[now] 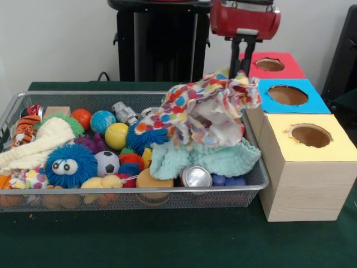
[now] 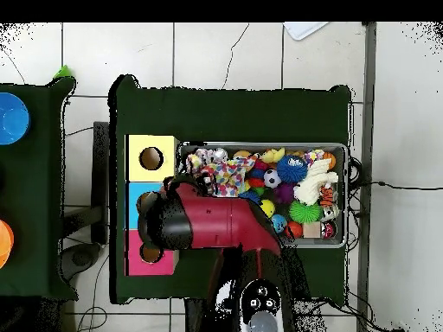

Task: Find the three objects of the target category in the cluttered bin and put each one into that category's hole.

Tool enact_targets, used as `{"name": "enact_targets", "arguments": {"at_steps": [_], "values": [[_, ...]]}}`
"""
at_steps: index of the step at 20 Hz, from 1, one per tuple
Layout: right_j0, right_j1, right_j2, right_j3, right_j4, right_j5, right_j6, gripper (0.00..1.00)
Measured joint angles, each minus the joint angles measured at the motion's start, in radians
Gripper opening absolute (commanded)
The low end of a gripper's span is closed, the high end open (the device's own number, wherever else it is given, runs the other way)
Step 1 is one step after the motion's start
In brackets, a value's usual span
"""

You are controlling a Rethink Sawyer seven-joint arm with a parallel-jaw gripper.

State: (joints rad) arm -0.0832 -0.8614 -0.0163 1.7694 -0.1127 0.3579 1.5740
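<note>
Worktop [image 1: 167, 240]: green, bare along the near edge. Wire bin [image 1: 134, 190]: crowded; cream knit [image 1: 33, 148] at one end, mint waffle cloth [image 1: 223, 162] near the boxes. Yellow-panelled hole [image 1: 310, 135]: open, unobstructed. My hand [image 1: 241, 67]: fingertips buried in the polka-dot cloth [image 1: 206, 109], closed on it, cloth raised and draping over the bin's rim; overhead, it shows beside my arm.

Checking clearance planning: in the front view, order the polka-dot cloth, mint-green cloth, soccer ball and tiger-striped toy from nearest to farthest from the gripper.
1. Polka-dot cloth: hanging from the gripper, over the bin's right end.
2. Mint-green cloth: lying below the polka-dot cloth, bin's right side.
3. Soccer ball: left of the bin's centre, near the front rim.
4. Tiger-striped toy: the bin's far left end.
</note>
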Motion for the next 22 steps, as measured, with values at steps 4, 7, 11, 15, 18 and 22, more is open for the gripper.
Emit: {"name": "enact_targets", "arguments": {"at_steps": [4,7,11,15,18,22], "values": [[0.032,-0.014,-0.005,0.0,0.03,0.011,0.0,0.0],[0.053,-0.022,-0.013,0.0,0.048,0.028,0.0,0.0],[0.077,-0.033,-0.029,0.0,0.072,0.047,0.0,0.0],[0.109,-0.04,-0.056,0.0,0.102,0.077,0.0,0.0],[0.133,-0.047,-0.074,0.0,0.115,0.105,0.001,0.0],[0.172,-0.069,-0.097,0.0,0.136,0.171,0.003,0.0]]}}
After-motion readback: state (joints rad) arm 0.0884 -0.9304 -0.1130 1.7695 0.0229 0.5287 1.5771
